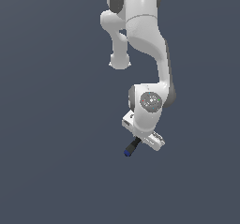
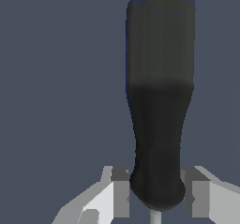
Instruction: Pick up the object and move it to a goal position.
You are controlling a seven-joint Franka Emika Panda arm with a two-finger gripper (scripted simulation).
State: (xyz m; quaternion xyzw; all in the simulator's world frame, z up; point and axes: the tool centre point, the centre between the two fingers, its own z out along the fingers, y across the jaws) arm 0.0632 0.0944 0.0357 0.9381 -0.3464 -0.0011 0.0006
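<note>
The object is a small screwdriver (image 1: 132, 147) with a black handle and a blue butt end. In the exterior view it sticks out from under the white hand toward the lower left. In the wrist view its handle (image 2: 159, 106) fills the middle of the picture, and a short piece of thin pale shaft (image 2: 154, 217) shows below it. My gripper (image 2: 157, 192) is shut on the lower end of the handle, with one grey finger pad (image 2: 120, 190) against each side. In the exterior view the gripper (image 1: 142, 141) has its fingertips hidden under the hand.
Only a flat dark blue-grey surface (image 1: 56, 162) shows around the arm in both views. The white arm (image 1: 145, 35) comes down from the top of the exterior view.
</note>
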